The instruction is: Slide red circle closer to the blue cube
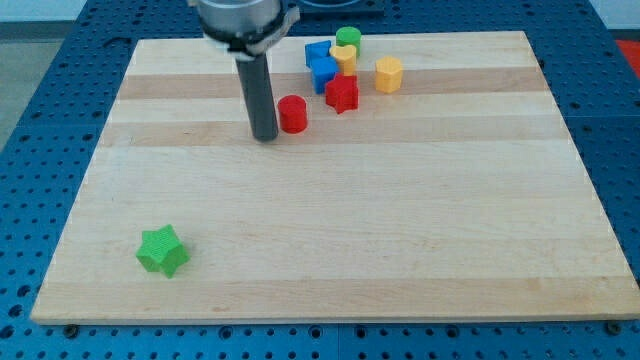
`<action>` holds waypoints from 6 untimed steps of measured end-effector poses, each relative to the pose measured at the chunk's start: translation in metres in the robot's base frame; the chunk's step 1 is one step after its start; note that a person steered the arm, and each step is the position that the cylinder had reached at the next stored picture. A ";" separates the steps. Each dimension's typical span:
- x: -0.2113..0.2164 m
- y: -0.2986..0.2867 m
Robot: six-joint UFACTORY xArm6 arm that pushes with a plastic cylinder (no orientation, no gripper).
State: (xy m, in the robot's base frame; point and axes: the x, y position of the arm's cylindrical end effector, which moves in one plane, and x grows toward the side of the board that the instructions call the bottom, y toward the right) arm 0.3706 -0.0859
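Note:
The red circle [292,113] is a short red cylinder on the wooden board, in the upper middle. The blue cube [324,72] lies up and to its right, beside another blue block [316,52]. My tip [265,136] rests on the board just left of the red circle, close to it or touching it. The dark rod rises from there to the arm's head at the view's top.
A red star [342,94] lies right of the red circle, below the blue cube. A yellow heart-like block [345,56], a green cylinder [348,38] and a yellow hexagon [388,74] cluster at the top. A green star [162,250] lies at the bottom left.

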 end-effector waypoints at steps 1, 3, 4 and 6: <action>-0.049 0.001; -0.025 0.004; 0.023 0.004; -0.009 0.071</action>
